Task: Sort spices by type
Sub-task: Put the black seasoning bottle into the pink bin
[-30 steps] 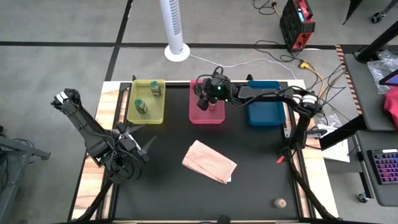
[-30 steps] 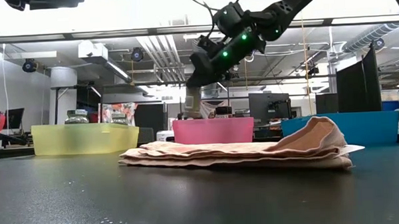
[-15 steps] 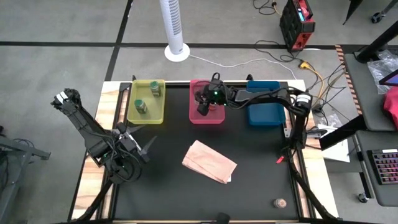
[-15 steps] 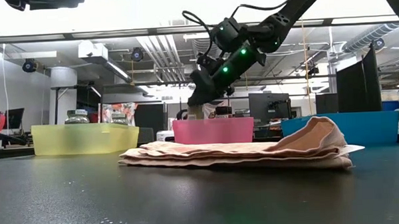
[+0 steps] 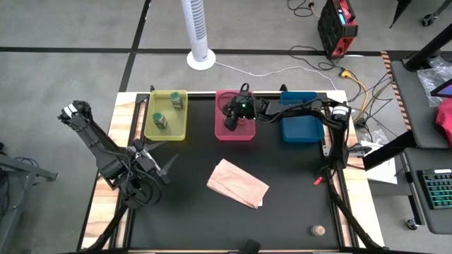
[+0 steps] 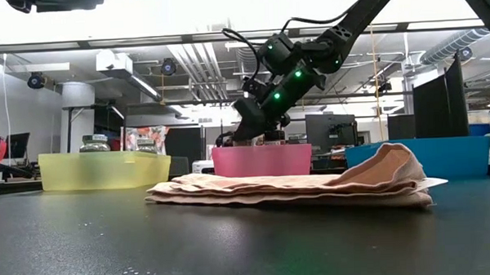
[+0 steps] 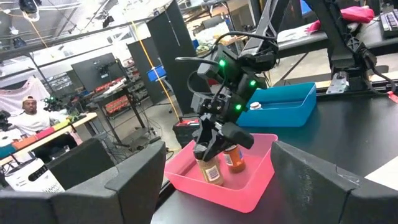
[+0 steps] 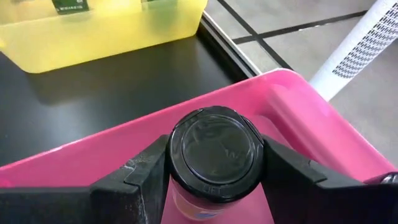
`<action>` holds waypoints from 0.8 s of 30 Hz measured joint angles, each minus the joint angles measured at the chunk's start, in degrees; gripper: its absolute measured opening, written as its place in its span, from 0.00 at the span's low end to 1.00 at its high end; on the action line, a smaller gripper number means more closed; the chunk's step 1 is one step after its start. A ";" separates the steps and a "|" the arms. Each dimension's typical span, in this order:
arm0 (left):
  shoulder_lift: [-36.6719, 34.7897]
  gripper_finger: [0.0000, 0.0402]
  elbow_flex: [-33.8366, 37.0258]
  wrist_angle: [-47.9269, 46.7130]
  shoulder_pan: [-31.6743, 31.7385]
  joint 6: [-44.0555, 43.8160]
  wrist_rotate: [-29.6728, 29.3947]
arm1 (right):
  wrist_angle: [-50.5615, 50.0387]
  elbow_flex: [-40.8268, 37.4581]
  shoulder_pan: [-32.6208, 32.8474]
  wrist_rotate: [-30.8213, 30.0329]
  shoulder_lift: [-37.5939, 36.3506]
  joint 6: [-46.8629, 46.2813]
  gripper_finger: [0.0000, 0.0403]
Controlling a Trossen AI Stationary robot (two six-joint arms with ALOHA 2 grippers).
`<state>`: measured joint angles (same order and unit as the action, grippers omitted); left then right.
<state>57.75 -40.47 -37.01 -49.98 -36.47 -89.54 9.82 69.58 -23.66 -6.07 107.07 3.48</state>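
Observation:
My right gripper (image 5: 231, 121) reaches into the pink tray (image 5: 235, 134) and is shut on a brown-filled spice jar (image 7: 210, 171) with a black cap. A second brown jar (image 7: 233, 158) stands beside it in that tray. Two green-filled jars (image 5: 176, 101) (image 5: 160, 121) stand in the yellow tray (image 5: 150, 128). A pale-capped jar (image 7: 256, 106) lies in the blue tray (image 5: 300, 130). One more small jar (image 5: 318, 229) sits on the table's near right corner. My left gripper (image 5: 159, 159) waits open near the left edge. My right gripper holds the brown jar just below its black cap (image 8: 216, 146), pinched between the two fingers (image 8: 146, 168), one on each side. The fingers come slanting down from the table's right. The jar stands upright inside the pink tray (image 8: 311, 124); whether its base touches the tray floor I cannot tell.
A folded pale pink cloth (image 5: 237, 183) lies in the middle of the black table. The three trays stand in a row along the far edge. A white fan tower (image 5: 198, 32) stands on the floor beyond. Open tabletop lies in front of the cloth.
My right gripper has moved down into the pink tray, shut on the brown jar the whole time. In the low view the jar has sunk from above the tray's rim to behind its wall.

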 joint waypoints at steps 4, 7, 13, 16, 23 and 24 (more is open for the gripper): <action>0.16 0.68 0.00 -0.06 0.00 0.00 -0.04 | 0.15 0.09 0.02 1.81 0.00 0.14 0.50; 0.16 0.68 0.01 -0.07 0.03 -0.01 -0.07 | 0.11 0.09 0.13 3.54 0.00 1.33 0.51; 0.16 0.68 0.02 -0.22 0.11 0.00 -0.09 | -0.06 0.09 0.13 3.68 0.00 4.03 0.51; 0.16 0.68 0.04 -0.22 0.11 0.00 -0.09 | -0.08 0.09 0.11 3.65 0.00 3.62 0.51; 0.16 0.68 0.09 -0.18 0.11 -0.01 -0.09 | -0.08 0.09 0.13 3.67 0.00 4.07 0.57; 0.16 0.68 0.09 -0.17 0.11 -0.02 -0.09 | -0.08 0.09 0.13 3.67 0.00 4.08 0.58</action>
<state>57.91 -40.38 -37.19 -49.87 -36.48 -89.62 9.74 69.67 -23.53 -2.40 107.07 7.56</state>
